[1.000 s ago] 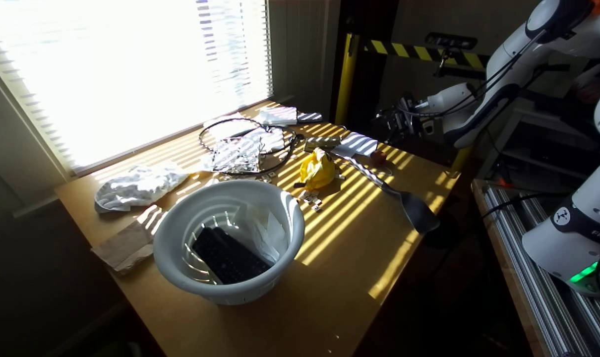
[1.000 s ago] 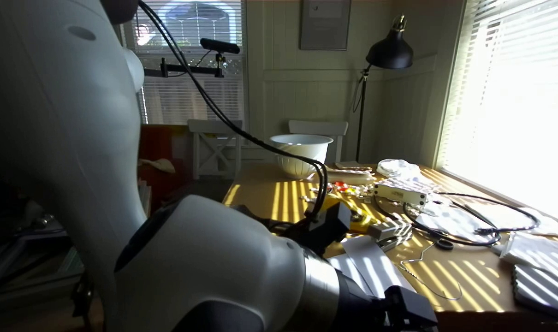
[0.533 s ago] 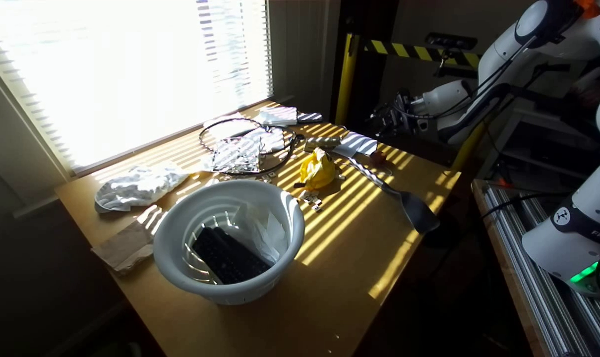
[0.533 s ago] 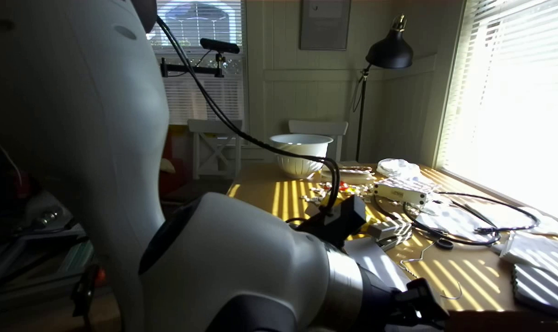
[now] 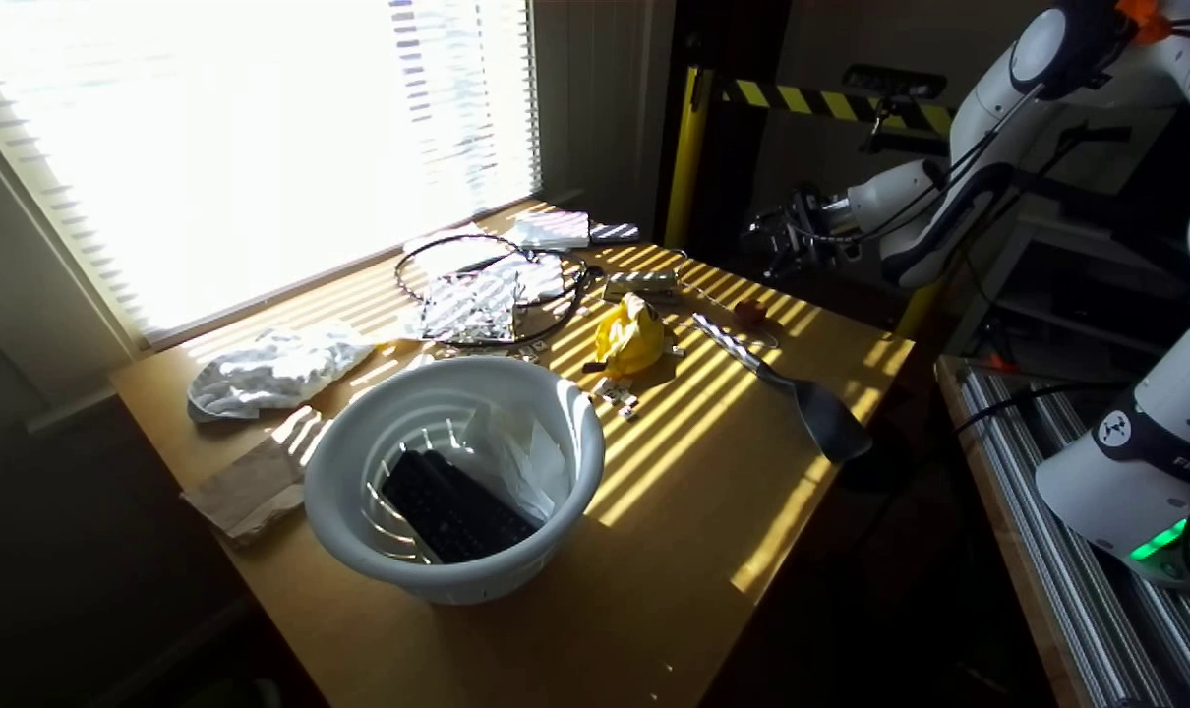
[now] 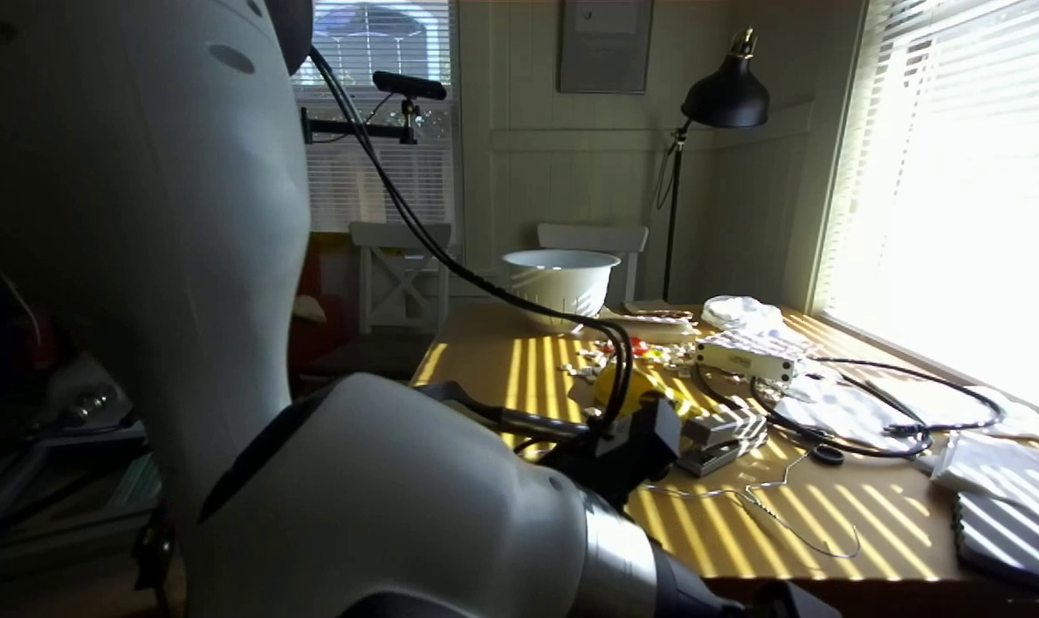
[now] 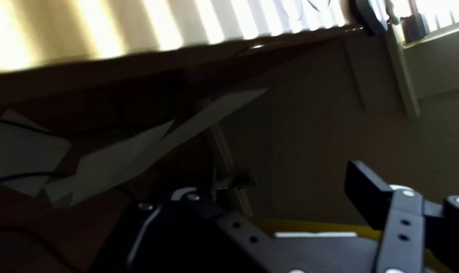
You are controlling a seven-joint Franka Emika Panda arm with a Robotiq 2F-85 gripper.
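Note:
My gripper (image 7: pixel 275 193) is open and empty, its two fingers wide apart. It hangs just off the table's edge, beside the table (image 5: pixel 654 531), in an exterior view (image 5: pixel 777 236); in an exterior view only part of it (image 6: pixel 786 601) shows at the bottom. In the wrist view a long pale sheet (image 7: pixel 138 151) and another pale sheet (image 7: pixel 24 151) lie or hang below the table edge; I cannot tell which. Nearest on the tabletop are a bent wire (image 6: pixel 768 506), a grey stapler-like thing (image 6: pixel 717 438), a yellow bundle (image 5: pixel 629 336) and a dark spatula (image 5: pixel 826 423).
A white bowl (image 5: pixel 457 585) holds a black keyboard-like thing (image 5: pixel 457 511) and white paper. A black cable (image 6: pixel 932 367), a white cloth (image 5: pixel 275 369), a brown paper packet (image 5: pixel 246 487) and a grey pad (image 6: pixel 1005 532) lie on the table. A yellow post (image 5: pixel 688 157) stands behind.
The pale sheet that lay at the table's edge beside my gripper is gone from the tabletop. The arm shifted a little toward the table, then back.

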